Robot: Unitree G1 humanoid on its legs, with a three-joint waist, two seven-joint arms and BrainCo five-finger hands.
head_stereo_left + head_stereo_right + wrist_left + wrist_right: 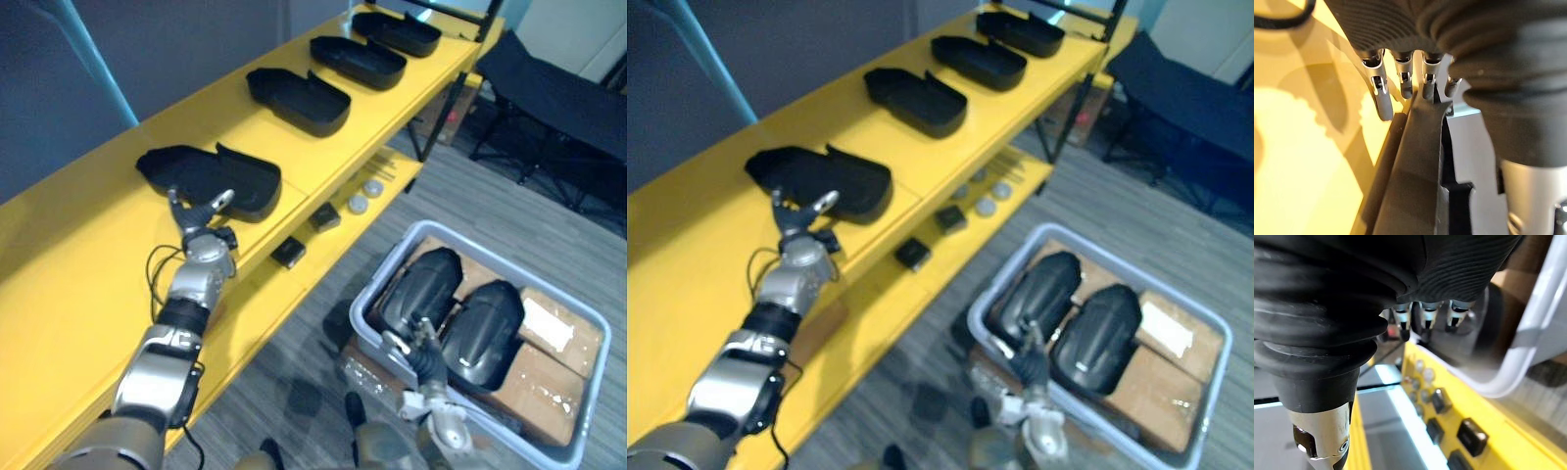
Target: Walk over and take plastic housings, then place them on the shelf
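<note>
Several black plastic housings lie in a row on the yellow shelf's top (88, 255). The nearest housing (211, 176) has my left hand (201, 235) at its near edge, open. In the left wrist view straight fingers (1382, 98) touch that housing's rim (1415, 171). Two more dark housings (421, 289) (483, 333) lie side by side in a grey bin (387, 269) on the floor. My right hand (421, 352) hovers over the bin's near rim, open, holding nothing; its fingers (1425, 316) point past the rim (1518, 362).
The lower yellow shelf holds small black boxes (288, 253) (325, 217) and round silver pieces (359, 204). Cardboard (549, 362) lines the bin under the housings. A black folding frame (558, 108) stands at the back right. Grey floor lies between shelf and bin.
</note>
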